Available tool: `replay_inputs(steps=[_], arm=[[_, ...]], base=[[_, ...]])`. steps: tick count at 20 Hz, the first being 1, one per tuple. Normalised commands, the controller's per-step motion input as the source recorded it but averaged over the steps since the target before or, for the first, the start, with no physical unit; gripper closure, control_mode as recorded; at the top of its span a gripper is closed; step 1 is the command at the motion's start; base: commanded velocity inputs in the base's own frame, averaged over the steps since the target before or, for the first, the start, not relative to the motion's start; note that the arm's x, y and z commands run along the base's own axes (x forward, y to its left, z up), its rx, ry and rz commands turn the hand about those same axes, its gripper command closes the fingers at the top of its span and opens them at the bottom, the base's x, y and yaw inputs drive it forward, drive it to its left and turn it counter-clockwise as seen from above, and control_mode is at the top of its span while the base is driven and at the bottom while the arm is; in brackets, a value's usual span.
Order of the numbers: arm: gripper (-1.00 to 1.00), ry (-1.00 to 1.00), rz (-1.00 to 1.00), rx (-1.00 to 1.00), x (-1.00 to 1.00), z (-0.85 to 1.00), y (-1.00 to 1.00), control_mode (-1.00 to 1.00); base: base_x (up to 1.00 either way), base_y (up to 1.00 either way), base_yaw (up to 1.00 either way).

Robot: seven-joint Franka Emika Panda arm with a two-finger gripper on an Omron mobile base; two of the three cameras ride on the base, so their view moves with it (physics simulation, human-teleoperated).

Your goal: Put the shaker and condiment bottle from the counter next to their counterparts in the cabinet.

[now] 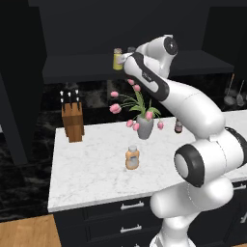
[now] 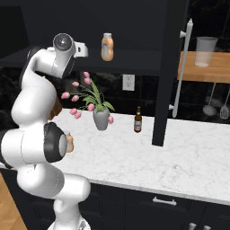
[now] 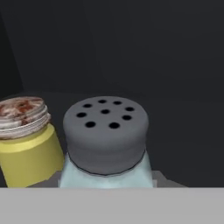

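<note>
The arm is reaching up into the black cabinet (image 1: pixel 67 72), its gripper (image 1: pixel 126 58) closing on the shaker (image 3: pixel 105 144), a pale translucent body under a matte grey perforated cap, just beside the yellow-green shaker (image 3: pixel 26 140). I judge that half nearly done. The squat orange bottle (image 1: pixel 132 158) is waiting on the veined marble counter (image 1: pixel 91 169); its twin (image 2: pixel 107 46) is standing on the shelf.
</note>
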Motion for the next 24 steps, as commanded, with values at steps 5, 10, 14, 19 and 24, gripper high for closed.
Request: replay_inputs(steps=[5, 10, 14, 19, 24], arm=[[-1.00, -0.04, 0.00, 0.00, 0.05, -0.24, 0.02, -1.00], [-1.00, -0.08, 0.00, 0.00, 0.00, -0.09, -0.03, -1.00], [-1.00, -0.07, 0.00, 0.00, -0.07, 0.00, -0.06, -1.00], [-1.00, -0.04, 0.00, 0.00, -0.27, 0.06, -0.09, -1.00], [-1.00, -0.02, -0.01, 0.02, -0.46, 0.02, -0.18, -1.00]], base=[[0.00, 0.00, 0.00], [0.00, 0.00, 0.00], [0.00, 0.00, 0.00], [0.00, 0.00, 0.00], [0.00, 0.00, 0.00]])
